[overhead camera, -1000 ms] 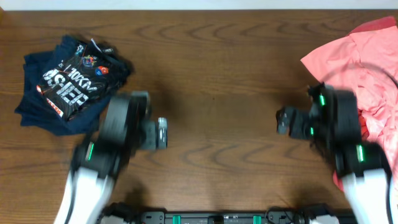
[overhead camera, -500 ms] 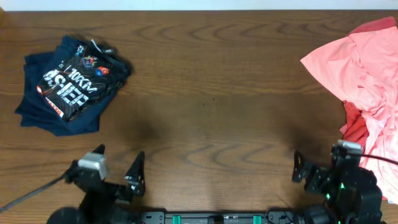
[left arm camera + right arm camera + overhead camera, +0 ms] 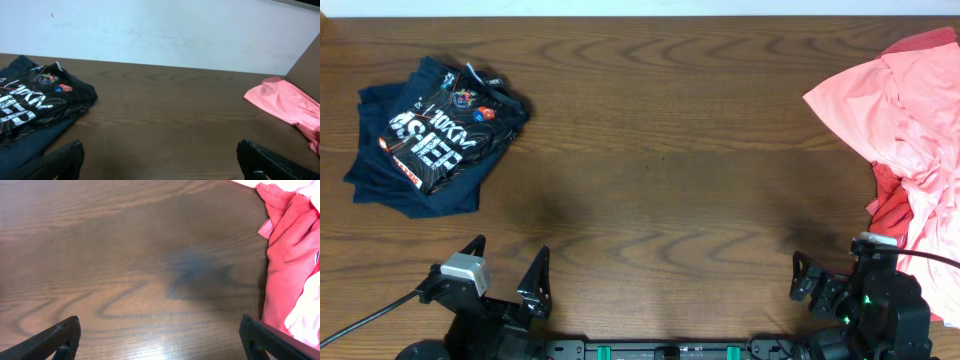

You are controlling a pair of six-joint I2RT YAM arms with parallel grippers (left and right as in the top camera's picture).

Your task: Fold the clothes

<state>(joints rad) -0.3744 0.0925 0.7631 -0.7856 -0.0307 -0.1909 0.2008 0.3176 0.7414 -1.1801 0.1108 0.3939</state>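
A folded dark navy shirt (image 3: 428,135) with white and red print lies at the table's far left; it also shows in the left wrist view (image 3: 30,107). A heap of pink and red clothes (image 3: 910,130) lies unfolded at the right edge, and shows in the left wrist view (image 3: 287,102) and the right wrist view (image 3: 292,255). My left gripper (image 3: 505,272) is open and empty at the table's front left (image 3: 160,162). My right gripper (image 3: 820,285) is open and empty at the front right, just left of the pink heap (image 3: 160,340).
The brown wooden table (image 3: 660,170) spans the view. A white wall (image 3: 160,30) stands behind its far edge. A black cable (image 3: 370,315) runs from the left arm toward the lower left corner.
Both arms pulled back from mid-table to the front edge a second ago. Over the last half second they have barely shifted. The clothes have not moved.
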